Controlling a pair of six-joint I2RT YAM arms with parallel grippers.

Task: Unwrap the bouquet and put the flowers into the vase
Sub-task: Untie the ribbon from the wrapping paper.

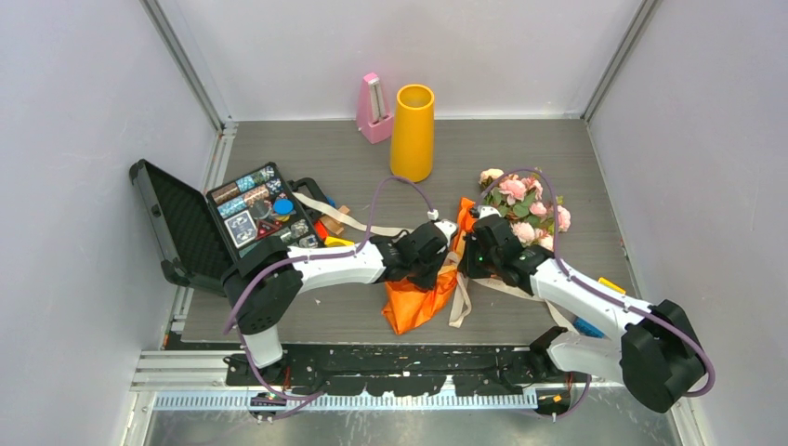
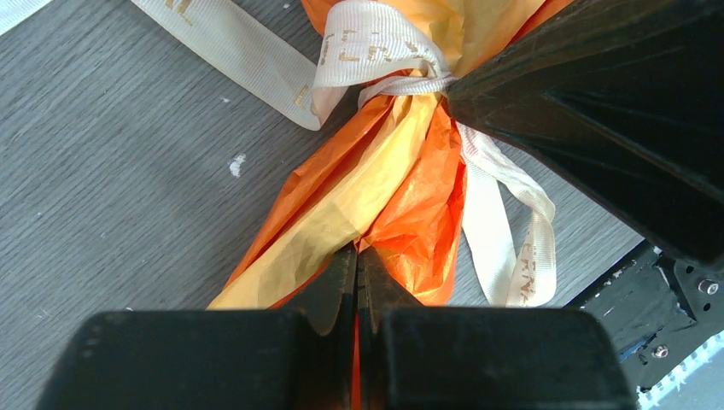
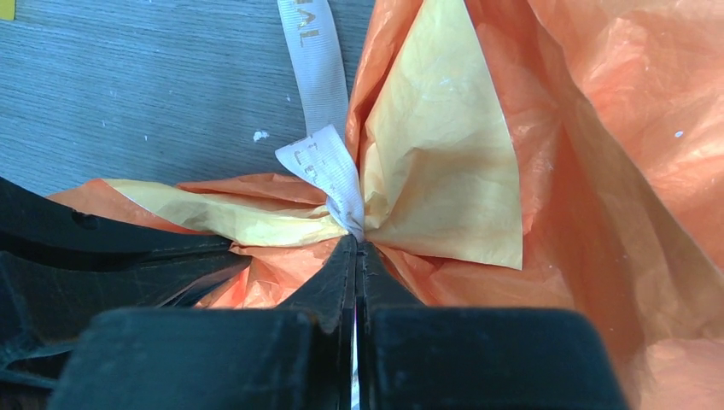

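At the middle of the worktop (image 1: 297, 149): the bouquet (image 1: 437, 288) lies on its side between the two hands, with the blooms toward the far right and the paper tail toward the near edge.
Flowers (image 1: 525, 209): pale pink heads with green leaves stick out of the wrap just past the right hand, resting on the grey surface.
Orange paper (image 2: 384, 196): crinkled, with a paler yellow inner side. It is gathered tight at the tie and fans out on either side of it.
Ribbon (image 2: 376, 43): beige with faint lettering, cinched round the neck of the paper. One strip trails off to the left across the worktop, and loose loops hang down beside the paper tail.
Left hand (image 2: 357, 256): fingers pressed together, pinching a fold of the orange paper just below the tie.
Right hand (image 3: 357, 243): fingers closed tip to tip on the ribbon, right where it binds the paper. Its black body nearly touches the left hand.
Vase (image 1: 413, 132): a yellow-orange cylinder standing upright at the back of the worktop with its mouth open, well apart from the bouquet.
Metronome (image 1: 374, 110): pink, upright, just left of the vase against the back wall.
Case (image 1: 232, 223): black, lid thrown open to the left, its tray full of small colourful pieces. It sits beside the left arm.
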